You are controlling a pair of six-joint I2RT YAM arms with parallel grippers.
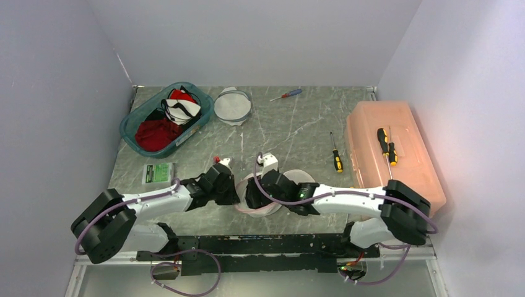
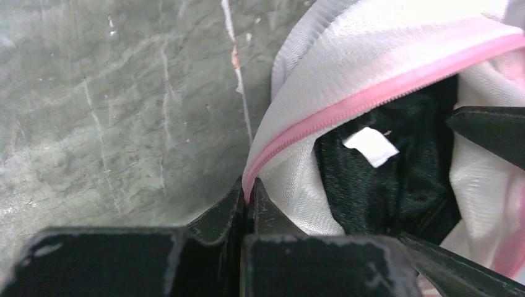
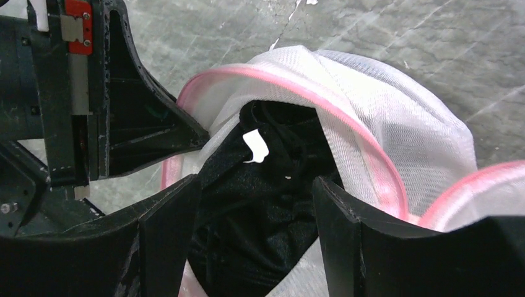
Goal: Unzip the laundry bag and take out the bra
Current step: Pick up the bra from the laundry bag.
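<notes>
The white mesh laundry bag [image 1: 263, 204] with a pink zipper lies at the near middle of the table, unzipped and gaping. It also shows in the left wrist view [image 2: 371, 55] and the right wrist view [image 3: 396, 124]. A black bra with a white tag sits in its mouth [image 3: 272, 185], [image 2: 384, 179]. My left gripper [image 2: 249, 195], [image 1: 232, 193] is shut on the bag's pink zipper edge [image 2: 347, 105]. My right gripper [image 3: 255, 213], [image 1: 254, 195] is open, its fingers on either side of the bra inside the opening.
A teal basket [image 1: 166, 117] of clothes and a round mesh bag [image 1: 233, 105] stand at the back left. Screwdrivers [image 1: 335, 158] lie right of centre. An orange toolbox [image 1: 393, 151] stands at the right. A green packet [image 1: 158, 172] lies left.
</notes>
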